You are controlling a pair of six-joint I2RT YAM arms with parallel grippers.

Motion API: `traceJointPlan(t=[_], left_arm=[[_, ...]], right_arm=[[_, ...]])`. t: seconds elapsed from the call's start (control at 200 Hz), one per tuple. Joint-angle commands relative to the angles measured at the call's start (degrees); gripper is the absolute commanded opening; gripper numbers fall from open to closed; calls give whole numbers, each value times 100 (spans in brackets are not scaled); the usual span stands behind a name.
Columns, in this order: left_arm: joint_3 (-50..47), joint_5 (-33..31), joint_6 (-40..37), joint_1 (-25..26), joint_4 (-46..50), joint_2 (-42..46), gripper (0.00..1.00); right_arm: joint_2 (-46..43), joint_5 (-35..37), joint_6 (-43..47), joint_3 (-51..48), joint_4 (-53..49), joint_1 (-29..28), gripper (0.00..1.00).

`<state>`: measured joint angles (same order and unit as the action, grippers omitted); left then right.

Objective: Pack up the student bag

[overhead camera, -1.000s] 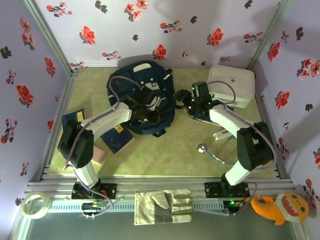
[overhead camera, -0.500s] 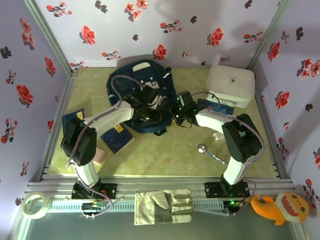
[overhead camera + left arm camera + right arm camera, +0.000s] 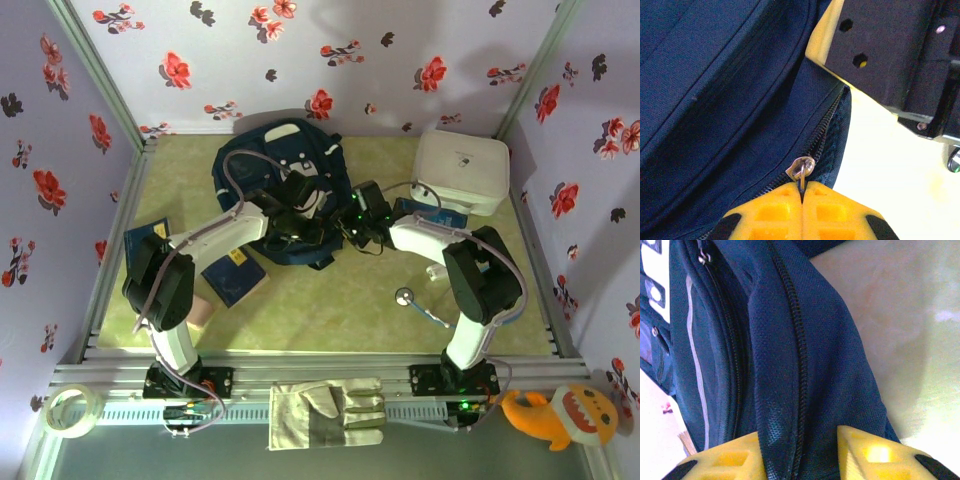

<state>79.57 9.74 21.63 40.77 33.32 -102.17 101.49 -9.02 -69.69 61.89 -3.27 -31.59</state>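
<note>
So the right gripper (image 3: 799,450) has swung over from the white case (image 3: 462,170) and pinches the bag (image 3: 270,160) at its right edge — left gripper (image 3: 802,187) sits clamped on the zipper pull (image 3: 801,167), unzipping looks next.

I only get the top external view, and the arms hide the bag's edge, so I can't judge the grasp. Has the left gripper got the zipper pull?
Observer: Yes. In the left wrist view the left gripper is shut on the zipper pull of the bag.
Operator: Is that zipper open yet?
Observer: The teeth running away from the pull look closed.
Operator: And the right gripper?
Observer: In the right wrist view the right gripper pinches a fold of the bag, with a closed zipper running between its fingers.
</note>
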Motion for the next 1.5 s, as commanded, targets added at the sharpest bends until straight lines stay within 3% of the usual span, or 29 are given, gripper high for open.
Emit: traceJointPlan(t=[0.0,0.16,0.4,0.615,0.91,1.005,1.145,1.325,1.495], left_arm=[[74,116,-457,2,-57,-57,0],[268,116,-603,-47,97,-150,0],[256,228,-625,-144,174,-88,0],[-183,259,-695,-234,341,124,0],[-1104,-156,-713,-787,345,593,0],[-1085,-96,-746,-792,212,637,0],[-838,105,-756,-781,-2,594,0],[-574,539,-739,-620,-160,611,0],[-535,874,-708,-478,-308,672,0]], right_arm=[[38,534,318,321,-371,121,30],[129,823,386,516,-503,282,16],[266,1293,432,745,-643,485,7],[376,1621,595,888,-723,735,6],[628,1628,1113,1335,-636,976,7],[562,1354,1148,1357,-552,980,15],[84,1030,1027,995,-376,975,39],[-763,1433,904,677,-1349,740,75],[-1339,1775,443,341,-1965,248,86]])
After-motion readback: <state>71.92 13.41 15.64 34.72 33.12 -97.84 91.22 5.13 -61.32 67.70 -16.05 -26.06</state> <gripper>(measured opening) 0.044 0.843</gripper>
